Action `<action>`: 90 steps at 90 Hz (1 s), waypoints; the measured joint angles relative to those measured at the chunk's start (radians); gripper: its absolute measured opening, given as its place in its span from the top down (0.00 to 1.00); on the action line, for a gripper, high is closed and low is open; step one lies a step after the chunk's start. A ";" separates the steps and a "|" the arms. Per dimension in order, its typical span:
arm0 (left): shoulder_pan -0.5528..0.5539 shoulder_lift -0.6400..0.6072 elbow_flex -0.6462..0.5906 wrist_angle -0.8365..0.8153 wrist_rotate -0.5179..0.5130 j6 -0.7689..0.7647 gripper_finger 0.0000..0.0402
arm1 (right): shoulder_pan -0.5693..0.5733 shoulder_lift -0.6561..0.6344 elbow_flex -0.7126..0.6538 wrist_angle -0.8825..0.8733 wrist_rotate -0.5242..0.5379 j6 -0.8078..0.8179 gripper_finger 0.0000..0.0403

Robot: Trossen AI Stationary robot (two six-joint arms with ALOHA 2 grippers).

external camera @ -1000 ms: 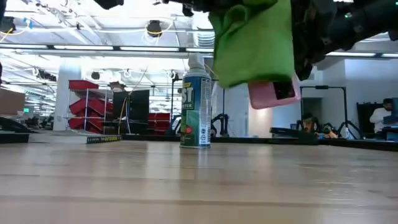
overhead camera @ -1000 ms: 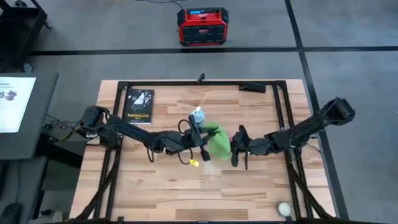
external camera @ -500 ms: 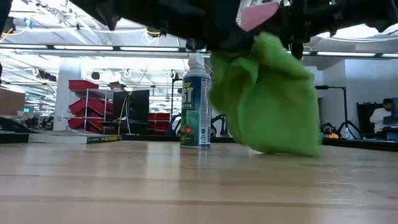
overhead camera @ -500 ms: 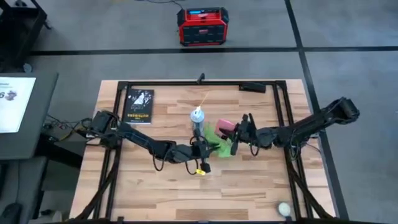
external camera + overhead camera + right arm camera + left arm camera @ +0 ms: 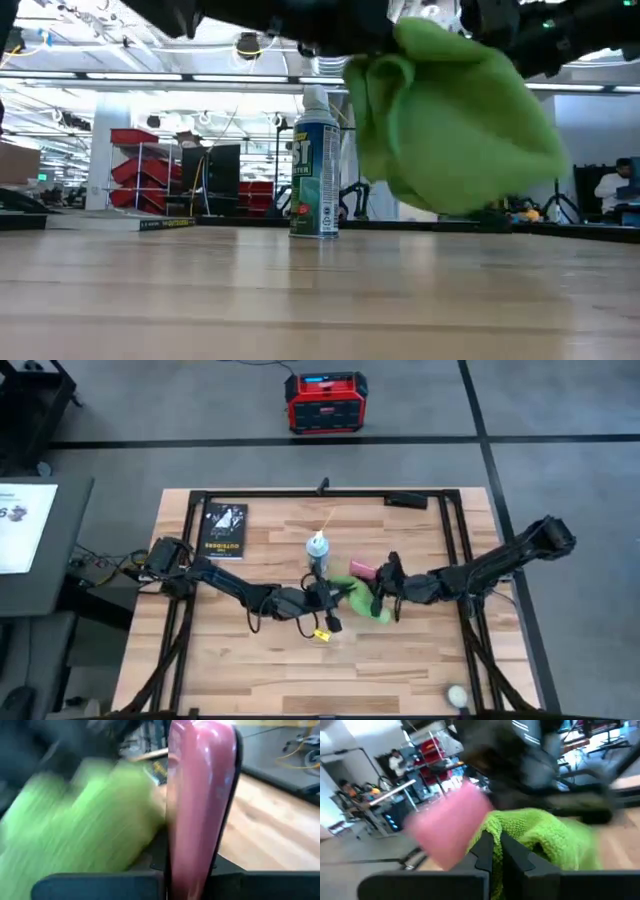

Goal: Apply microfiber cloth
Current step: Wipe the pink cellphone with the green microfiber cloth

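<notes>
The lime-green microfiber cloth [image 5: 362, 603] hangs bunched above the table's middle, with my left gripper [image 5: 335, 597] shut on its left side. In the low view the cloth [image 5: 450, 120] is clear of the wood. A pink phone [image 5: 360, 570] sits just beyond the cloth, held by my right gripper [image 5: 378, 582], which reaches in from the right. In the left wrist view the phone [image 5: 450, 827] lies right next to the cloth [image 5: 545, 840]. Whether cloth and phone touch, I cannot tell. My left gripper pinches a bunched fold of the cloth [image 5: 520, 832] between its two fingers, coming roughly level from the table's left. The cloth hangs slack below and beyond the fingers, lifted clear of the table. My right gripper pinches the pink phone [image 5: 200, 830] between its two fingers, across the phone's flat faces, reaching from the table's right. The phone is seen edge-on and is lifted clear of the table.
A blue-and-white spray can [image 5: 318, 550] stands upright just left of and beyond the cloth, close to both grippers. A black book [image 5: 223, 528] lies at the far left. A small white ball [image 5: 457, 696] sits at the near right corner.
The cloth, draped over the phone a second ago, dropped almost to the table while my right gripper drew the phone toward the far edge. Now my left gripper has raised the cloth clear again, and my right gripper has come back a little toward it.
</notes>
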 joint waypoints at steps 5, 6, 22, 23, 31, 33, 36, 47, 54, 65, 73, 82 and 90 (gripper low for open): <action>0.005 -0.023 0.000 0.000 0.000 0.023 1.00 | 0.019 0.030 0.000 0.000 0.000 0.020 0.97; 0.006 -0.028 0.000 0.000 -0.001 0.026 1.00 | 0.023 0.036 0.000 -0.001 0.000 0.024 0.97; 0.008 -0.065 0.000 -0.040 0.000 0.038 1.00 | 0.059 0.117 0.000 0.003 0.018 0.076 0.97; 0.008 -0.065 0.000 -0.045 0.000 0.036 1.00 | 0.059 0.120 0.000 0.004 0.023 0.078 0.97; 0.008 -0.058 0.000 -0.097 0.000 -0.009 1.00 | 0.052 0.129 0.000 0.026 0.081 0.073 0.97; 0.008 -0.056 0.001 -0.111 0.000 -0.031 1.00 | 0.048 0.125 0.000 0.036 0.094 0.058 0.97; 0.008 -0.053 0.000 -0.148 0.001 -0.067 1.00 | 0.043 0.113 0.000 0.051 0.102 0.037 0.97; 0.001 -0.004 -0.012 -0.181 0.020 -0.169 1.00 | 0.015 0.034 0.000 0.109 0.107 -0.064 0.97; -0.008 0.038 -0.013 -0.157 0.021 -0.188 1.00 | 0.000 -0.026 0.000 0.138 0.106 -0.127 0.97; -0.015 0.095 -0.013 -0.076 0.021 -0.195 1.00 | -0.019 -0.115 0.000 0.138 0.094 -0.181 0.97; -0.015 0.108 -0.013 -0.039 0.020 -0.194 1.00 | -0.025 -0.149 0.000 0.105 0.083 -0.184 0.97; -0.014 0.108 -0.013 -0.006 0.019 -0.168 1.00 | -0.025 -0.156 0.000 0.055 0.082 -0.160 0.97; -0.014 0.104 -0.011 0.031 0.016 -0.108 1.00 | -0.022 -0.138 0.000 0.012 0.079 -0.114 0.97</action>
